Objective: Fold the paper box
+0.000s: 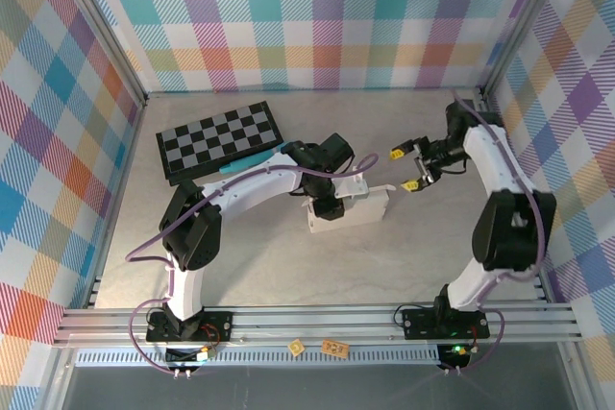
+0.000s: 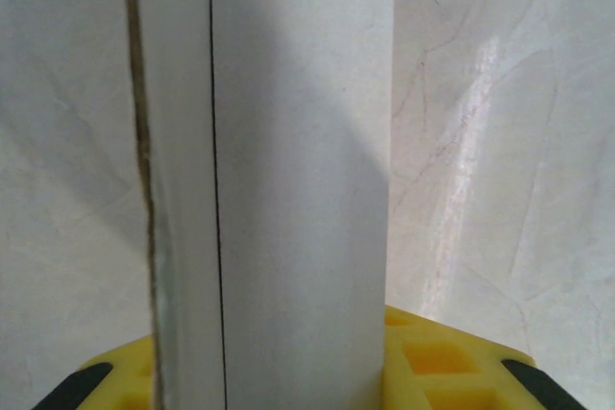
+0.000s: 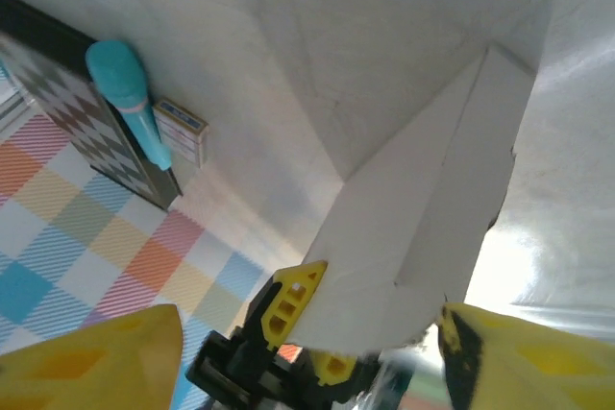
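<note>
**Left hand (image 1: 329, 206) clenched on the white paper box (image 1: 370, 206); right hand (image 1: 408, 168) released beside it**

Nearest the arm bases, one small orange tag (image 1: 296, 346) and a second one (image 1: 334, 346) lie on the metal rail in front of the pale, marbled grey surface (image 1: 288, 276).

Toward the middle of that surface sits the paper box, plain white thin card, partly formed, with a flap standing out on its right side. The left hand comes down onto the box's left part. In the left wrist view an upright white panel of the box fills the gap between its yellow fingers (image 2: 452, 362), so this hand is grasping that panel.

Just to the right of the box, the right hand points leftward at it. Its yellow fingers (image 3: 86, 362) are spread wide and hold nothing. In the top view a small gap separates them from the box. In the right wrist view the white flap rises ahead, between the spread fingers.

Farther back and to the left lies a black-and-grey checkerboard (image 1: 219, 139). A teal toy microphone rests along its near edge, and a small printed matchbox (image 3: 181, 130) sits just beside the microphone.
</note>
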`<action>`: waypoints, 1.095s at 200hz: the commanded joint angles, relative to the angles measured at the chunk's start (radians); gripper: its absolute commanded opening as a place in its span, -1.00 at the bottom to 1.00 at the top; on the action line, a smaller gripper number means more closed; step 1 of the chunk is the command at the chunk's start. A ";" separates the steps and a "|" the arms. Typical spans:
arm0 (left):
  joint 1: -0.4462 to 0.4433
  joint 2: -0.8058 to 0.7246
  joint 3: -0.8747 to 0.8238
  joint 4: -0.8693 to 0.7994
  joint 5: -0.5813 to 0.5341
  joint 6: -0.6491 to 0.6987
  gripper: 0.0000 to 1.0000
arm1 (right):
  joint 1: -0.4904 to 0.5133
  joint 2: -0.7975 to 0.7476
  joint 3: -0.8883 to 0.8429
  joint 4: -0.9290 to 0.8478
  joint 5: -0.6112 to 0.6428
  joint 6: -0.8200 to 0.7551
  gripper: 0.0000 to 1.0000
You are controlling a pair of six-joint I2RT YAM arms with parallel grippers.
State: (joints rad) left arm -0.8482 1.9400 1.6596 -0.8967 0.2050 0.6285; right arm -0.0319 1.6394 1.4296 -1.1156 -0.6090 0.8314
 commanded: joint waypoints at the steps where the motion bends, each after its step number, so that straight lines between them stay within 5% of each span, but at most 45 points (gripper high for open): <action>1: 0.010 -0.036 -0.008 -0.124 0.039 0.005 -0.40 | 0.006 -0.125 -0.017 0.045 0.183 -0.113 0.12; 40: 0.025 -0.043 -0.035 -0.128 0.015 0.014 -0.39 | 0.158 -0.238 -0.126 0.076 0.385 -0.291 0.02; 97: 0.022 -0.027 -0.021 -0.122 0.001 -0.009 -0.36 | 0.211 -0.523 -0.511 0.368 0.275 0.169 0.30; 177: 0.021 -0.016 -0.014 -0.122 -0.014 -0.012 -0.35 | 0.361 -0.457 -0.592 0.556 0.262 0.402 0.21; 219: 0.017 -0.009 -0.005 -0.118 -0.021 -0.016 -0.34 | 0.369 -0.403 -0.604 0.524 0.297 0.383 -0.07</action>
State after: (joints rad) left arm -0.8326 1.9228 1.6463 -0.9478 0.2104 0.6197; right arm 0.3298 1.2137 0.8413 -0.5667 -0.3367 1.1969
